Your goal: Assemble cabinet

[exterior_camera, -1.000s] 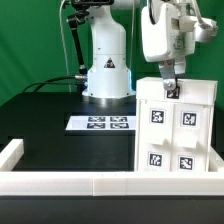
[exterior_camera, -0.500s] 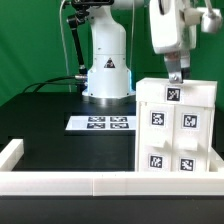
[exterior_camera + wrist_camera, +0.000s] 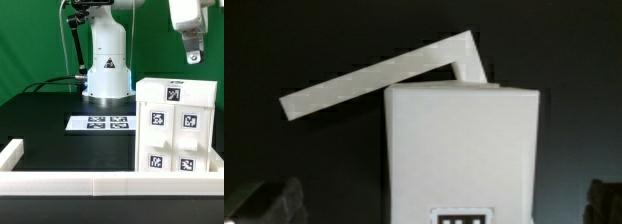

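Observation:
The cabinet (image 3: 176, 128) is a large white box standing upright at the exterior view's right, with one tag on its top and several tagged drawer fronts facing the camera. My gripper (image 3: 192, 56) hangs in the air above the cabinet's top right part, clear of it. In the wrist view the cabinet's top (image 3: 464, 140) fills the middle, with a tag at its near edge. My gripper (image 3: 438, 205) is open and empty, and its dark fingertips (image 3: 267, 200) show far apart at both sides of the cabinet.
The marker board (image 3: 100, 123) lies flat in front of the robot base (image 3: 107, 70). Low white border rails run along the front (image 3: 90, 183) and the exterior view's left (image 3: 10, 153). A rail corner shows beyond the cabinet in the wrist view (image 3: 384, 78).
My gripper has risen from the cabinet's top, where it was touching or just above it, and drifted toward the exterior view's right. The cabinet has not moved.

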Robot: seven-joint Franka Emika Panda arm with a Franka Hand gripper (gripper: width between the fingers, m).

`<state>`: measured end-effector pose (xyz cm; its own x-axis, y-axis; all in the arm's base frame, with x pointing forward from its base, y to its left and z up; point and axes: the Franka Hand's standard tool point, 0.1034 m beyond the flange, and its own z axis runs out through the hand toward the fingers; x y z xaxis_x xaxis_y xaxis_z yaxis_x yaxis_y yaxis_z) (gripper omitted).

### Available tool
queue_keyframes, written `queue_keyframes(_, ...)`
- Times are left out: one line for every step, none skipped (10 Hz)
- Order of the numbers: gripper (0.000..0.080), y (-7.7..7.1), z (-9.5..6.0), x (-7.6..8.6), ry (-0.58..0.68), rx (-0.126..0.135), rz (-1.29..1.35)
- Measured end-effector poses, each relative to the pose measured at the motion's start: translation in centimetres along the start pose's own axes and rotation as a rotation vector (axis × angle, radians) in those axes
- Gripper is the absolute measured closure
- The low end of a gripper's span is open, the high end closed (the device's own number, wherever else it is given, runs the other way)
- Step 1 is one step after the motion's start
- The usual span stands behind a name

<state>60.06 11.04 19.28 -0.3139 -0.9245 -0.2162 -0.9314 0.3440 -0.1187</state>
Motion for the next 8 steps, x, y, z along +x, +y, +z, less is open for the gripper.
queue_keyframes(0.0002,0.02,0.03,0.08,0.001,-0.001,-0.005)
queue_keyframes(0.0002,0.05,0.05,0.06,0.001,-0.001,-0.007)
queue_keyframes(0.0002,0.07,0.06,0.04,0.001,-0.001,-0.011)
queue_keyframes(0.0002,0.09,0.08,0.03,0.001,-0.002,-0.014)
queue_keyframes(0.0002,0.11,0.09,0.02,0.001,-0.002,-0.018)
queue_keyframes(0.0002,0.12,0.11,0.00,0.001,-0.002,-0.022)
queue_keyframes(0.0002,0.14,0.12,-0.02,0.001,-0.002,-0.024)
queue_keyframes(0.0002,0.16,0.13,-0.05,0.001,-0.003,-0.027)
